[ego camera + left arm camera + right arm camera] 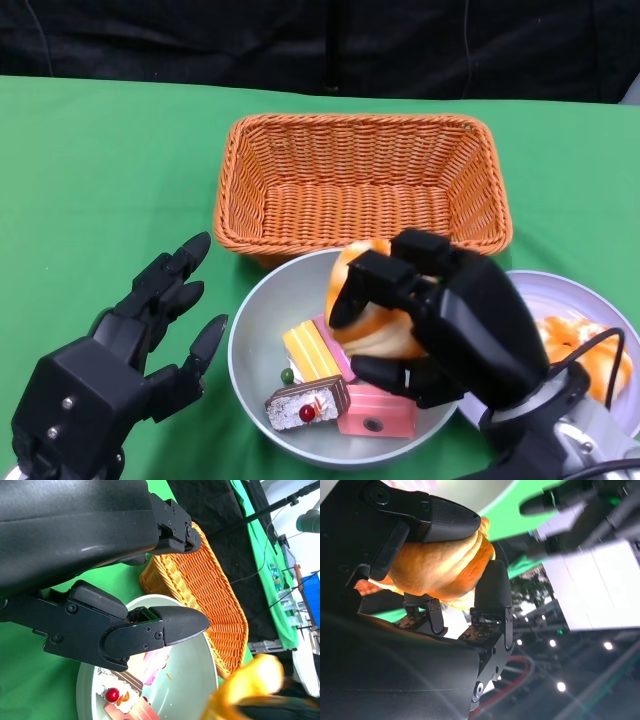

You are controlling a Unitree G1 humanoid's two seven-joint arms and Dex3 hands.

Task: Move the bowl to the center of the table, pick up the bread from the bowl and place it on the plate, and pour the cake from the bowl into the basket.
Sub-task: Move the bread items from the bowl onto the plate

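An orange wicker basket [365,180] stood on the green worktop [90,180] just behind the grey bowl [262,330], and a pale plate [560,300] (already carrying an orange pastry [590,355]) lay beside the bowl on the right. Cake slices [330,390] sat in the bowl's bottom. The right hand [440,315] gripped the bread [365,315] above the bowl's far side, fingers wrapped over it. The left hand [130,340] hovered beside the bowl's left rim, fingers spread, holding nothing.
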